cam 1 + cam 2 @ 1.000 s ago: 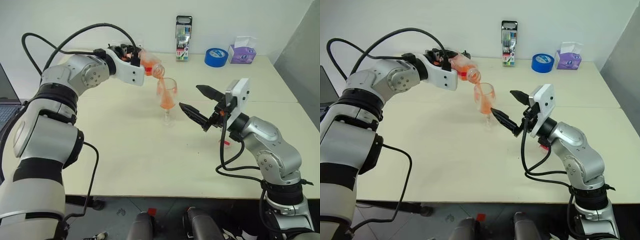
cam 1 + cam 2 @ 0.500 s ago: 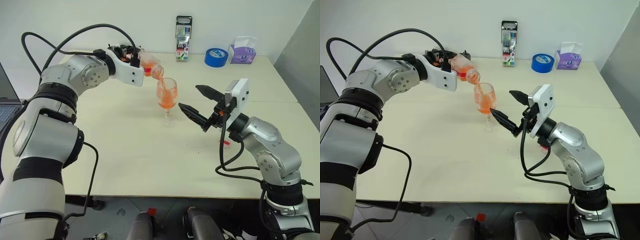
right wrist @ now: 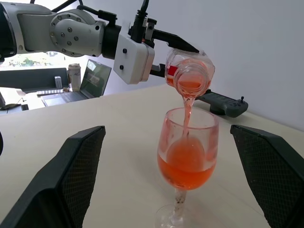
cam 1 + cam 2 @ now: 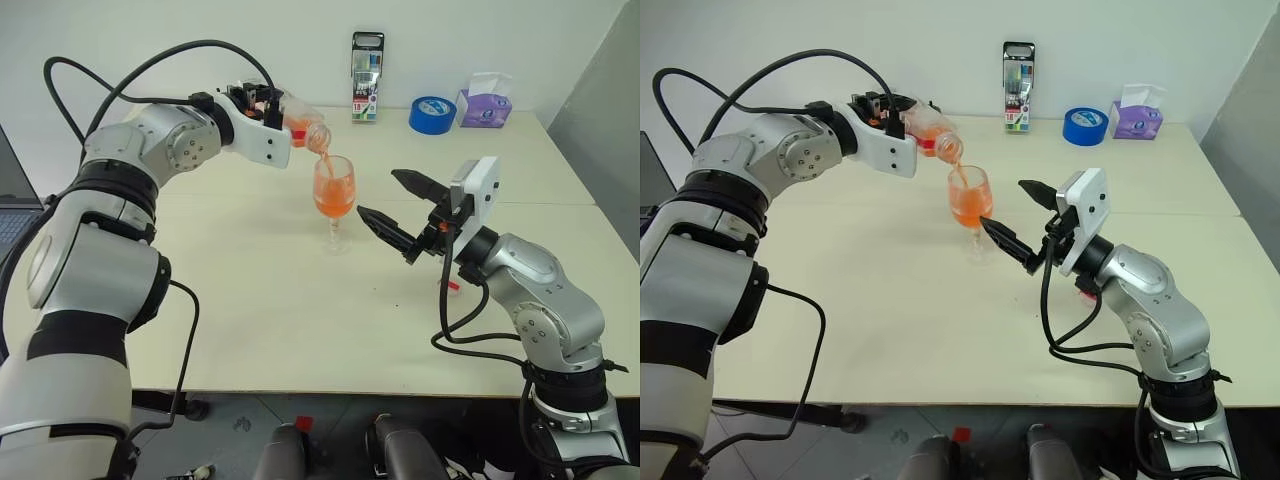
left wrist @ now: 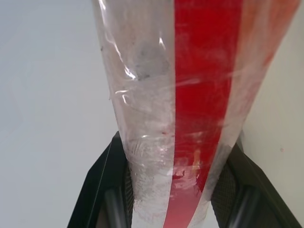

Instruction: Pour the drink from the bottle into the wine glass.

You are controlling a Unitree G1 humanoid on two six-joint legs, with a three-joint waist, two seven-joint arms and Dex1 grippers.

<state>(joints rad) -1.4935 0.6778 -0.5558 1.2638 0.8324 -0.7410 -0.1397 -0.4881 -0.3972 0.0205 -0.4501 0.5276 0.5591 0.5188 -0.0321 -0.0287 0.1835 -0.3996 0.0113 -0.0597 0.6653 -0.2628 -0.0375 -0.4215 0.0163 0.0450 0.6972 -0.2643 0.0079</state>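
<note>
While the left hand (image 4: 272, 108) is clamped tight on the bottle (image 4: 300, 125), the bottle is held tipped above the tabletop (image 4: 280, 300), its open mouth just over the rim of the wine glass (image 4: 334, 200). From the mouth a thin stream of the drink (image 3: 186, 168) falls into the bowl, which is roughly half filled with translucent orange-red liquid. In the left wrist view the bottle's clear wall and red label strip (image 5: 202, 95) run between the two black fingers (image 5: 102, 190), which press on either side of it.

The wine glass stands upright on its round foot near the middle of the pale cream tabletop. The right hand (image 4: 392, 203) hovers just beside the glass on the robot's right, its two fingers spread wide, empty and apart from the glass; in the right wrist view the glass stands between them.

Along the far edge of the tabletop, against a plain white wall, stand a pack of markers (image 4: 367, 63), a roll of blue tape (image 4: 432, 114) and a purple tissue box (image 4: 484, 102), all well apart from the glass. A small red object (image 4: 451, 286) lies on the tabletop under the right forearm. A laptop (image 4: 12, 205) shows at the robot's far left, and a black handheld controller (image 3: 223, 103) lies behind the glass.
</note>
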